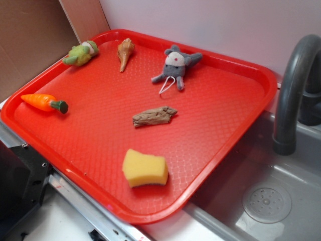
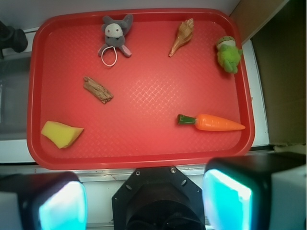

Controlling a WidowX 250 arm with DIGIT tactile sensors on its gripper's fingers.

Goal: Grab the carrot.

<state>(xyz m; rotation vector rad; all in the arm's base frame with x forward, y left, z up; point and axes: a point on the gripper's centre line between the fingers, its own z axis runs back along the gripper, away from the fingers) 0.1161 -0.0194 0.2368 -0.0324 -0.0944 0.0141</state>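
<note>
Approach step not begun: small bright orange tapered toy carrot [image 2: 217, 123] with dark green stub lies flat near the red plastic tray [image 2: 144, 160] edge, untouched; gripper [image 2: 144, 201] spread wide and empty, high above, must descend over it.

Lighting: bright, even, diffuse, from above. Shadows: soft and short beneath the yellow foam sponge [image 1: 145, 168] and the orange toy carrot [image 1: 44, 102]. Glare: pale sheen mid-surface on the red textured plastic tray [image 2: 144, 91], wrist view. Focus: both views sharp on the tray; the gripper's glowing cyan finger pads [image 2: 225, 201] blurred, overexposed. Distortion: slight bowing at wrist-view edges.
</note>
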